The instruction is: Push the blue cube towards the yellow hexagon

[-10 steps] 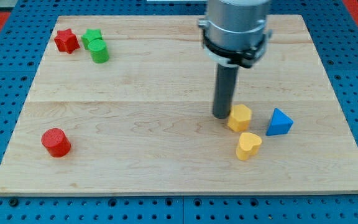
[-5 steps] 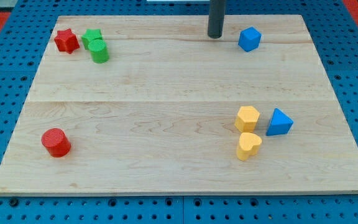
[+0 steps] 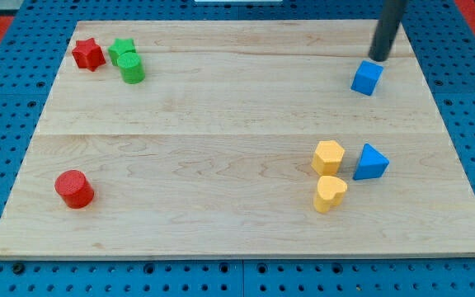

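Observation:
The blue cube (image 3: pixel 367 77) lies near the view's top right on the wooden board (image 3: pixel 221 132). My tip (image 3: pixel 378 57) is just above and slightly right of the cube, close to its top edge. The yellow hexagon (image 3: pixel 328 157) sits lower down at the right, well below the cube. Beside it are a blue triangle (image 3: pixel 371 162) on its right and a yellow heart (image 3: pixel 330 193) below it.
A red star (image 3: pixel 88 54), a green star (image 3: pixel 121 49) and a green cylinder (image 3: pixel 132 68) cluster at the view's top left. A red cylinder (image 3: pixel 74 188) sits at the bottom left. The board's right edge is close to the cube.
My tip moved from the yellow hexagon up to the board's top, then right past the blue cube. The cube shifted right and down; the hexagon shifted slightly right.

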